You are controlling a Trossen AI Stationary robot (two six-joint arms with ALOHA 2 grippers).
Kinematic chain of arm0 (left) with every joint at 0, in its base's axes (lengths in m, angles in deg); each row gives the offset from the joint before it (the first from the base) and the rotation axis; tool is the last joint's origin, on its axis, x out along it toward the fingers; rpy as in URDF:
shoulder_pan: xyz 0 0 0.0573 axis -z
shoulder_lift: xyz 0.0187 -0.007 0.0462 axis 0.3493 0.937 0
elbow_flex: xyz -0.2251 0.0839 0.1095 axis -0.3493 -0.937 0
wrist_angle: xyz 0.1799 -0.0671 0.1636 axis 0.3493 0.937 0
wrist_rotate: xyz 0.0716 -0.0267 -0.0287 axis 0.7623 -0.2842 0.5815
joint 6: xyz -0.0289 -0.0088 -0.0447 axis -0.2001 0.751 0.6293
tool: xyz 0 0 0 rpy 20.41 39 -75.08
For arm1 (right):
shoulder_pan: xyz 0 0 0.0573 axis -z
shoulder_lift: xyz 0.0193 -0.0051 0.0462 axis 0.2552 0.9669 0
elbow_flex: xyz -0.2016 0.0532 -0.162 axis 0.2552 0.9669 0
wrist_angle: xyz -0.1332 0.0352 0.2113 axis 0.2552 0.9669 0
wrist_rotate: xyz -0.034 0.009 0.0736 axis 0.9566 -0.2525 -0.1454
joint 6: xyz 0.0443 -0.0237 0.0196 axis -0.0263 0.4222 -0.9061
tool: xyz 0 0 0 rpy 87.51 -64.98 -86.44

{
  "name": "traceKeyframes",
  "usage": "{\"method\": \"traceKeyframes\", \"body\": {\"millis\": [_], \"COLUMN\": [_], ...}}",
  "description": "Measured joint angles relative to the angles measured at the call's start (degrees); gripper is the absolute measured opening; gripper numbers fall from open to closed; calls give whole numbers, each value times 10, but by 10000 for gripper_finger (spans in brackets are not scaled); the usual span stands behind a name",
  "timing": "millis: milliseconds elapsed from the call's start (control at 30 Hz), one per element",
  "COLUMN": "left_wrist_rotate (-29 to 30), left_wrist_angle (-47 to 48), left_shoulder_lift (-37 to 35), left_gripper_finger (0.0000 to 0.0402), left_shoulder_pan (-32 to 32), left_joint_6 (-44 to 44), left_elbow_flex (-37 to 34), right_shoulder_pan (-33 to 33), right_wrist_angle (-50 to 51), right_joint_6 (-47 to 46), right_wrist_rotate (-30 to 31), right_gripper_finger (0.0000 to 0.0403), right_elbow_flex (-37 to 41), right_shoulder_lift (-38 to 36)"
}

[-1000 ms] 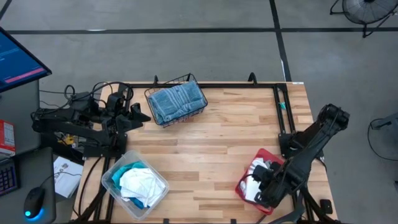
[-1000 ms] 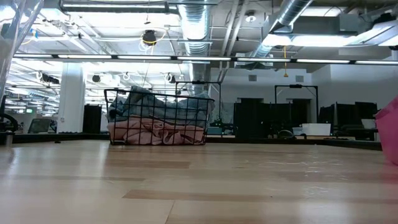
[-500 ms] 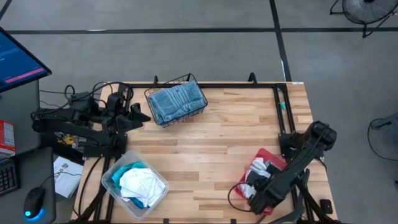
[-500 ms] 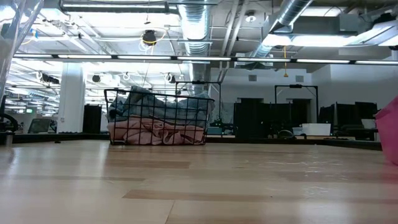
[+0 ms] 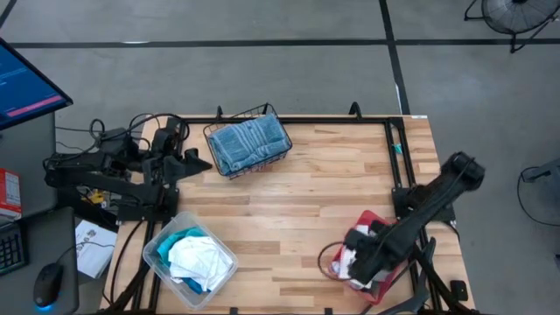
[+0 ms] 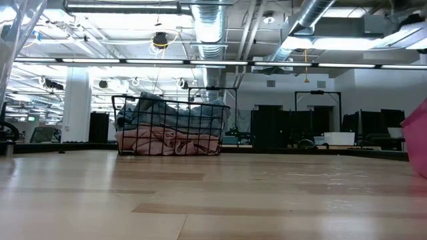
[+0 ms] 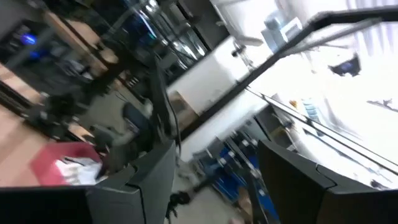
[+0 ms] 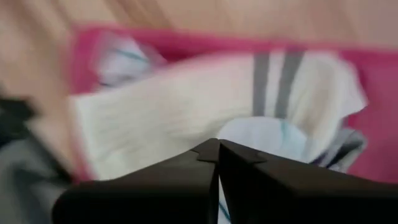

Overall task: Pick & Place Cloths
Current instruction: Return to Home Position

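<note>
A red tray (image 5: 371, 218) at the table's near right corner holds white and striped cloths (image 5: 360, 238). My right gripper (image 5: 350, 261) hangs over its left part, fingers shut. In the right wrist view the shut fingertips (image 8: 217, 149) point at a white ribbed cloth with grey stripes (image 8: 186, 93) and a pale cloth (image 8: 264, 134) inside the tray (image 8: 373, 81). A grey-blue towel (image 5: 249, 142) lies in the black wire basket (image 5: 215, 131), over a pink cloth (image 6: 167, 141). My left gripper (image 5: 198, 163) waits open at the left edge. My right gripper points its shut fingers down at the white cloths in the tray. Whether the fingertips touch the cloth I cannot tell, because the gripper itself hides the spot.
A clear plastic bin (image 5: 157, 245) with white and turquoise cloths (image 5: 192, 258) stands at the near left edge. Bare wood lies between basket, bin and tray. A cable loop (image 5: 325, 259) hangs by the tray's left side. The tray's edge (image 6: 421, 140) shows at the low view's right.
My right arm has dipped toward the near edge and come back, and its gripper has ended up a little farther toward the table's left, over the tray's left part. The left arm has only turned its gripper a little.
</note>
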Motion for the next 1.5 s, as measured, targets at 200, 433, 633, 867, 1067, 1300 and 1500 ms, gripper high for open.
{"method": "traceKeyframes", "body": {"millis": [200, 433, 633, 867, 1067, 1300, 1500], "left_wrist_rotate": [-68, -74, -71, -71, -71, -40, -4], "left_wrist_angle": [-8, -16, 4, 41, 40, 37, 35], "left_shoulder_lift": [-1, -24, -81, -143, -185, -211, -211], "left_gripper_finger": [178, 29, 3, 1, 1, 1, 1], "left_shoulder_pan": [0, -8, -36, -46, -45, -45, -45], "left_joint_6": [33, -61, -167, -198, -221, -223, -212], "left_elbow_flex": [0, 2, 2, -24, -95, -164, -183], "right_shoulder_pan": [1, 1, 9, 42, 56, 74, 77], "right_wrist_angle": [-45, -140, -156, -220, -407, -497, -492], "right_joint_6": [65, 269, 437, 469, 515, 528, 529], "right_wrist_rotate": [92, 316, 398, 385, 358, 357, 343], "right_gripper_finger": [1, 1, 0, 0, 0, 0, 0], "right_elbow_flex": [0, 0, 15, 151, 328, 472, 534], "right_shoulder_lift": [-147, -296, -397, -526, -645, -776, -876]}}
